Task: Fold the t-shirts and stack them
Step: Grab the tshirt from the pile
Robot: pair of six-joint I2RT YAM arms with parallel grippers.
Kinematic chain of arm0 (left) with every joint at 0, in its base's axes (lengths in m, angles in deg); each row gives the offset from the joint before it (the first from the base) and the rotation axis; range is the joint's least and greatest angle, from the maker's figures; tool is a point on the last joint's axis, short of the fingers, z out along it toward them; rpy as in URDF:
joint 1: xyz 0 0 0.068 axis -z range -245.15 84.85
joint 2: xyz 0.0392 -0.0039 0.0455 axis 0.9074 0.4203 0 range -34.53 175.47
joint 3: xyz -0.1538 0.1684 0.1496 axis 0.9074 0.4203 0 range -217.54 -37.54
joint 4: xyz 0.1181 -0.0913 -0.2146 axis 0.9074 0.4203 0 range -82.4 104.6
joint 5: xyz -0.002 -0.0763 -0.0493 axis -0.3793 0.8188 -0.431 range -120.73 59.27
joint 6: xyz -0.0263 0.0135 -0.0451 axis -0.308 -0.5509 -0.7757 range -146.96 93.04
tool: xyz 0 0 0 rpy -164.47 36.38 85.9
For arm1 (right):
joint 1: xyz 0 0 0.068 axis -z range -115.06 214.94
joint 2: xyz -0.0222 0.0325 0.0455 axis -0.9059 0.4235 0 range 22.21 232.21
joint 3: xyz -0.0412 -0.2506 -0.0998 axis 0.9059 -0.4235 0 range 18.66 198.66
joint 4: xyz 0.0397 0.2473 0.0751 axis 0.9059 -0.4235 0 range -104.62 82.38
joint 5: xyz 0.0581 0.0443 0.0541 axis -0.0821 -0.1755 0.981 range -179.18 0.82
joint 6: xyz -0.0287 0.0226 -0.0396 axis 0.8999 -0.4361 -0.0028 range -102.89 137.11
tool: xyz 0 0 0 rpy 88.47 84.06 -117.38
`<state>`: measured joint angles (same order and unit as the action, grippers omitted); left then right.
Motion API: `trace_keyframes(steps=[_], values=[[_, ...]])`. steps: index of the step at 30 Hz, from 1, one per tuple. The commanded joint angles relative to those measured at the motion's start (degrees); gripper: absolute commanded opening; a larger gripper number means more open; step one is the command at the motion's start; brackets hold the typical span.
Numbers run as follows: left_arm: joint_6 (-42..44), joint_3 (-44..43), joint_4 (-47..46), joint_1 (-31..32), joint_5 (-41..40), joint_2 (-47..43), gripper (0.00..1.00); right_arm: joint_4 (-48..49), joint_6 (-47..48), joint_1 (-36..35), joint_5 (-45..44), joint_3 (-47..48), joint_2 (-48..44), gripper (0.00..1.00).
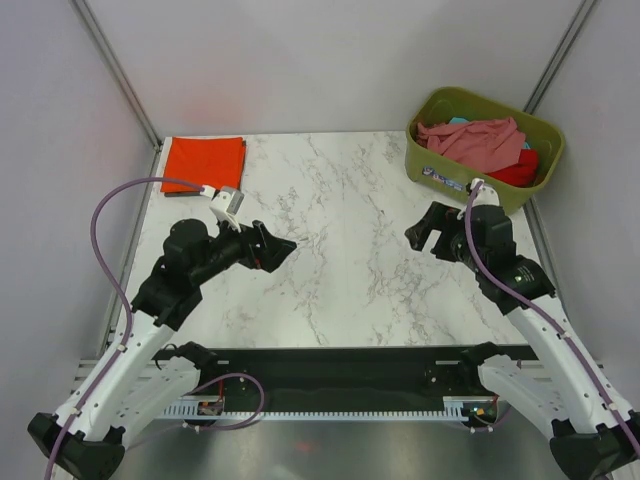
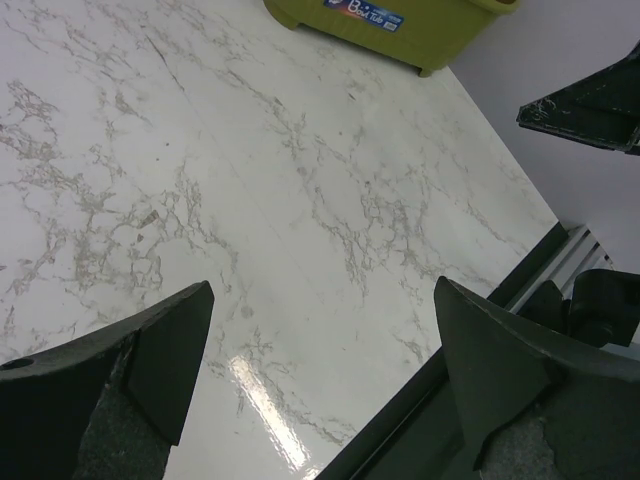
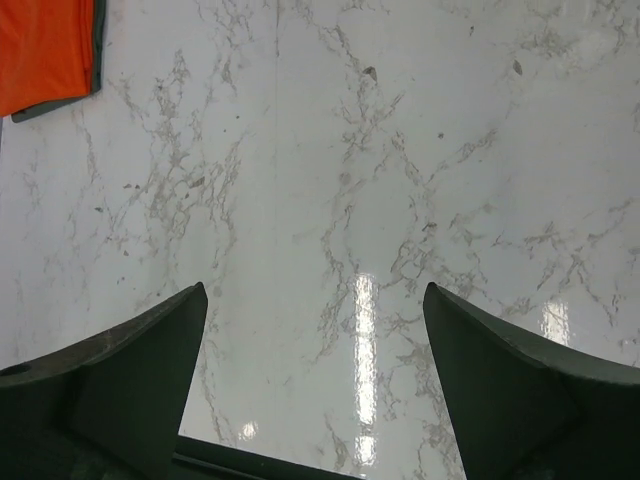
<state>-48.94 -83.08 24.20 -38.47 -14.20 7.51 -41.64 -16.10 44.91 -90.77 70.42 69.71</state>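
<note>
Hovering over the marble table [image 1: 340, 290], both grippers have their fingers spread wide and released, with nothing between them. The left gripper [image 1: 285, 248] hangs over the left-middle of the table and points right. The right gripper [image 1: 418, 232] hangs toward the right side and points left, on the near side of the green bin [image 1: 440, 175]. An orange-red t-shirt [image 1: 203, 165] lies folded flat in the far left corner of the table, well apart from both grippers. The bin stands in the far right corner. A pink t-shirt [image 1: 470, 140] is heaped loosely on top inside it, with a red t-shirt [image 1: 520, 170] at its right end and a bit of teal cloth [image 1: 458, 121] showing at the far rim.
</note>
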Motion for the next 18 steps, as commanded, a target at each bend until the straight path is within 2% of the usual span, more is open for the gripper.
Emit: trace_keyframes(steps=[1,3,4,5,7,9,13,18], values=[[1.3,0.4,-1.7,-0.5,-0.5,-0.9,1.0,4.0,0.6,-0.1,-4.7,2.8,1.2,0.98],[1.2,0.3,-1.7,-0.5,-0.5,-0.5,1.0,4.7,2.4,-0.1,-10.0,5.0,4.8,0.98],[1.1,0.2,-1.7,-0.5,-0.4,-0.2,1.0,5.1,2.9,0.0,-17.3,8.3,6.6,0.98],[1.1,0.3,-1.7,-0.6,-0.4,-0.1,1.0,5.1,3.6,-0.1,-20.8,10.3,8.7,0.98],[1.0,0.3,-1.7,-0.6,-0.3,0.6,1.0,5.6,5.9,0.0,-30.2,17.2,15.9,0.98],[0.9,0.3,-1.7,-0.6,-0.3,0.7,1.0,7.2,10.5,0.4,-34.3,21.8,24.2,0.98],[0.6,0.6,-1.7,-0.6,-0.4,0.3,1.0,8.4,15.5,6.0,-35.8,36.3,38.2,0.98],[0.5,0.5,-1.7,-0.6,0.1,0.4,1.0,7.4,15.6,15.8,-27.8,45.9,53.3,0.97]])
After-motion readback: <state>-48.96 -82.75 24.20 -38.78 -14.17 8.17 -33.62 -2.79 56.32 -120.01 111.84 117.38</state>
